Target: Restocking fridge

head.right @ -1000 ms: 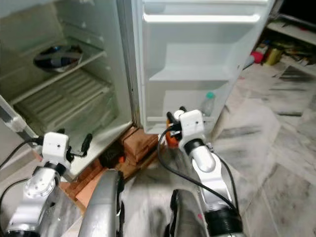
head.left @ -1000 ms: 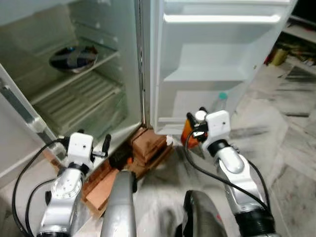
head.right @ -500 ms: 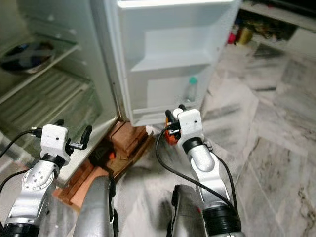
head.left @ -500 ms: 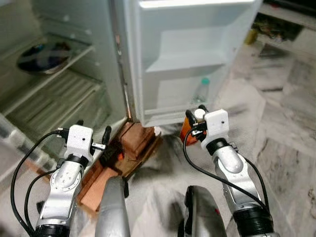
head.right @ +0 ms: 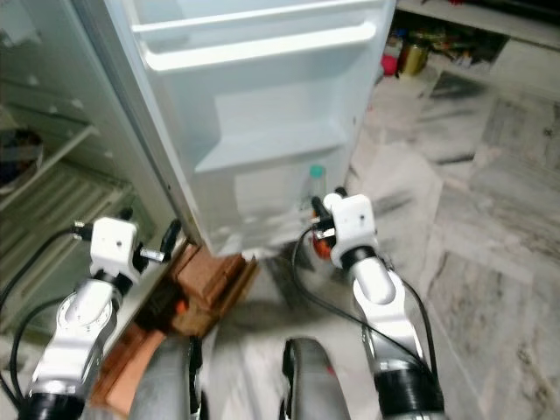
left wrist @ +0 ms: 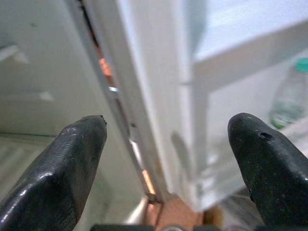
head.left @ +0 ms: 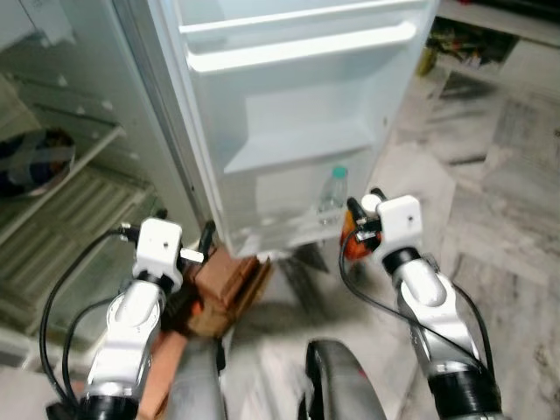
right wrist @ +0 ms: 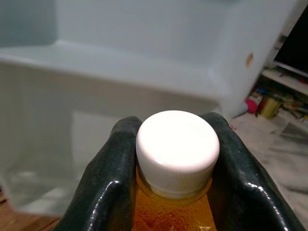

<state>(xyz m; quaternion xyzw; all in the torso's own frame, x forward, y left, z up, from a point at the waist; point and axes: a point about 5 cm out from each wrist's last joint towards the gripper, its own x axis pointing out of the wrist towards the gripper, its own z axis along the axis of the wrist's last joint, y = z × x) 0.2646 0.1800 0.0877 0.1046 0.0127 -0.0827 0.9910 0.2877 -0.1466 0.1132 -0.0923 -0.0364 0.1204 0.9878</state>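
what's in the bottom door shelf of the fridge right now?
One clear water bottle with a green cap stands in the bottom door shelf. The shelf's frosted front wall hides its base. The right gripper holds an orange bottle short of the door.

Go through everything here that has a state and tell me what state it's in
Fridge door: open.
Water bottle: capped, upright in the door's bottom shelf.
Orange bottle: white cap on, held by the neck.
Right claw: shut on the orange bottle.
Left claw: open, holding nothing.

bottle [right wrist: 175, 192]: we see amber, white cap
fridge door [head.left: 289, 114]: white
bricks [head.left: 229, 280]: reddish-brown
floor [head.left: 516, 227]: grey-veined marble
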